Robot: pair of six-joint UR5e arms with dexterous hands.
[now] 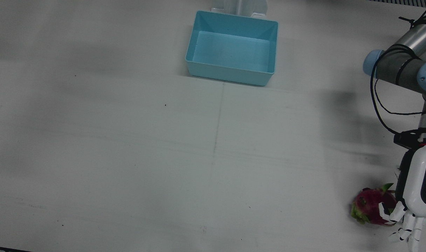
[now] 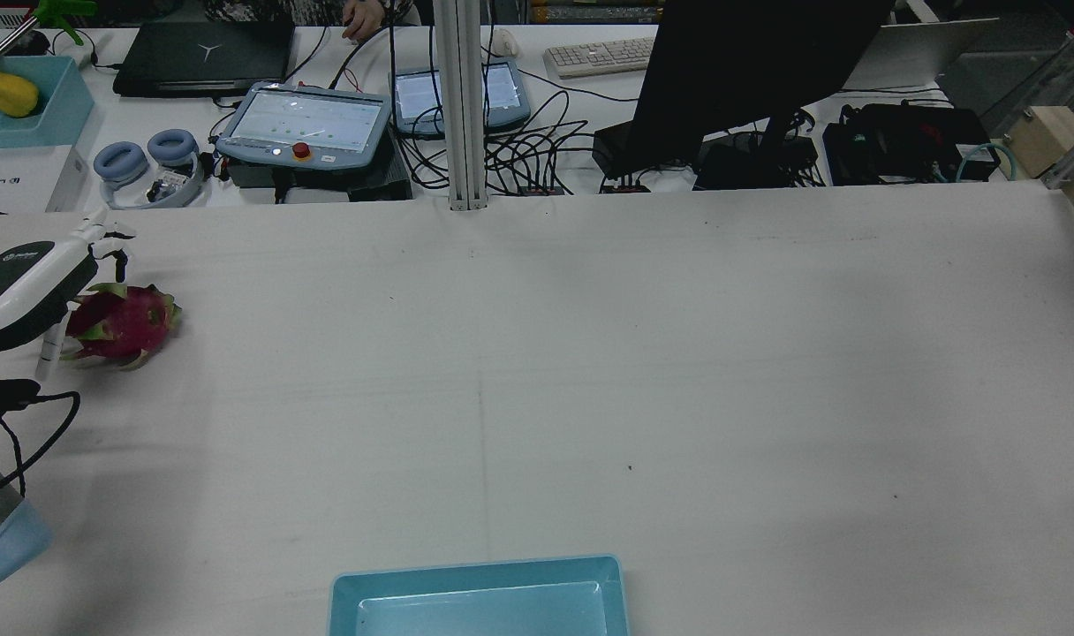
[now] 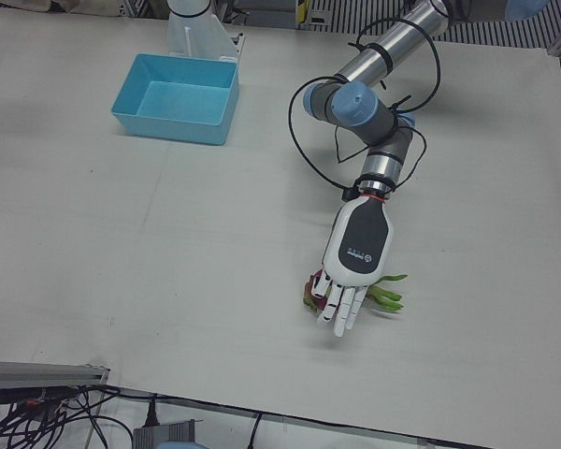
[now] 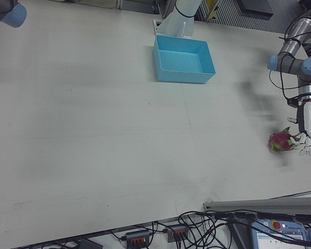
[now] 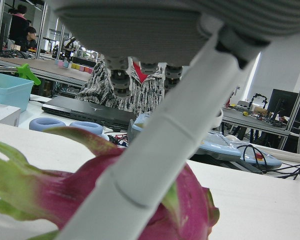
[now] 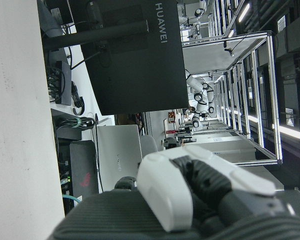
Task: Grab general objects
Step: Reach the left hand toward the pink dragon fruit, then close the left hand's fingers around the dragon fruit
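A pink dragon fruit (image 1: 370, 208) with green scales lies on the white table near the left arm's side edge. It also shows in the rear view (image 2: 122, 322), the left-front view (image 3: 311, 290) and the right-front view (image 4: 280, 141). My left hand (image 1: 418, 199) hovers right beside and partly over it, fingers partly curled, not closed around it. In the left hand view one finger (image 5: 160, 150) crosses in front of the fruit (image 5: 190, 210). My right hand (image 6: 190, 190) shows only in its own view, away from the fruit.
An empty light-blue bin (image 1: 230, 73) stands at the robot's side of the table, in the middle. Beyond the table's far edge are monitors, tablets, cables and headphones (image 2: 148, 159). The right arm's elbow (image 4: 10, 13) is at the table's corner.
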